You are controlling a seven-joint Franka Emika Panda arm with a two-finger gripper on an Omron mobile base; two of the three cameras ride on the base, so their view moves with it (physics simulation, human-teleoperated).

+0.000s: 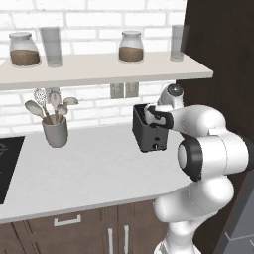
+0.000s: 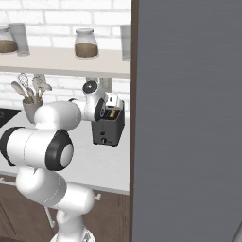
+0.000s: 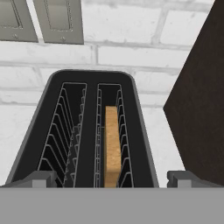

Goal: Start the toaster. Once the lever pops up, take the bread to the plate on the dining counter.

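Tan bread [image 3: 112,146] stands on edge in the toaster's [image 3: 83,131] right slot, its long axis running toward the brick wall [image 3: 131,48]. Directly above the toaster, the gripper [image 3: 112,179] points down, jaws spread wide and empty.

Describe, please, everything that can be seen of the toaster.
The toaster is a small boxy appliance, dark grey to black, standing upright on the light worktop near the brick wall. Its top has two slots with wire racks; the bread stands on edge in one slot. A small knob sits low on its front.
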